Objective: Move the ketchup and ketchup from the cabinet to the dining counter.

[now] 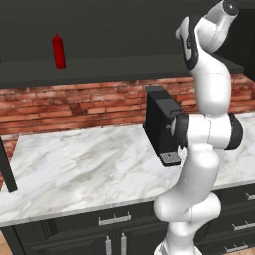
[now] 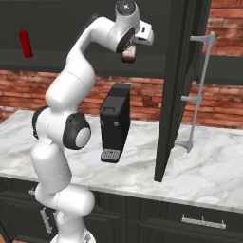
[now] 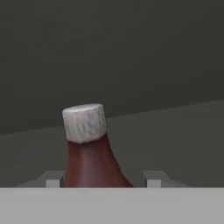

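The squat dark maroon-brown ketchup bottle with a white cap (image 3: 89, 153) is standing upright on the dark shelf of the black cabinet (image 3: 175, 131), directly between the two fingertips of the white arm's two-finger gripper (image 3: 103, 179) in the hand view, leaning slightly toward 11 o'clock there because the camera is rolled. The fingertips are sitting just beside the bottle's body on either side, so the jaws appear to be clamped on it, though actual contact is cut off by the bottom of the picture. In the right base view the bottle (image 2: 128, 56) is hanging just below the hand at about 6 o'clock, its lower half alone showing.

The plain bright red ketchup bottle with a tapered top (image 1: 59, 51) is standing upright on the same shelf, well apart, at roughly 9 o'clock from the gripper. The coming lift is likely turning on pulling straight out along the shelf without tipping. The open tall panelled door (image 2: 178, 90) is hiding the cabinet's right part.
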Motion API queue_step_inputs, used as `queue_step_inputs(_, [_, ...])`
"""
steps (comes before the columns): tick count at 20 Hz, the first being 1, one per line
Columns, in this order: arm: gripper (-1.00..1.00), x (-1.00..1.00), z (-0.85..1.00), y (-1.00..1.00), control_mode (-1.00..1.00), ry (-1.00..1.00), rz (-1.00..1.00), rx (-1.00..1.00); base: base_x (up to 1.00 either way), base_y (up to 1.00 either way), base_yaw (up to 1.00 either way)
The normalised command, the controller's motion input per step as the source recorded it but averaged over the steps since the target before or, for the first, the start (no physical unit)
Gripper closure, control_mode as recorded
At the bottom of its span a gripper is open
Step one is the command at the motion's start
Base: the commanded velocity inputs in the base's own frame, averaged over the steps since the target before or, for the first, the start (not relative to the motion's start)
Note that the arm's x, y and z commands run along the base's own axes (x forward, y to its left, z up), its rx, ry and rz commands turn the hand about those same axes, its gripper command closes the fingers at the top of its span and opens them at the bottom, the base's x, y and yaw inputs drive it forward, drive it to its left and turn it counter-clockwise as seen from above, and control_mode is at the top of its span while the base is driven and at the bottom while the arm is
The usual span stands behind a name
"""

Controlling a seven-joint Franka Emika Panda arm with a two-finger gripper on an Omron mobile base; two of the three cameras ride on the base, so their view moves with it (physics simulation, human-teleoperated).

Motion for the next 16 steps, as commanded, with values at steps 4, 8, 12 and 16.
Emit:
queue_step_inputs(4, [1.00,-0.94,-0.25,0.08,-1.00,-0.13,0.00,0.00,0.00,0.00,0.00])
queue_step_inputs(8, [1.00,-0.94,-0.26,0.25,-1.00,-0.14,-0.01,0.00,0.00,0.00,0.00])
queue_step_inputs(12, [1.00,-0.94,-0.21,0.25,-1.00,-0.11,-0.04,0.01,0.00,0.00,0.00])
queue_step_inputs(16, [1.00,-0.93,-0.06,0.16,-1.00,0.00,-0.01,0.06,0.00,0.00,0.00])
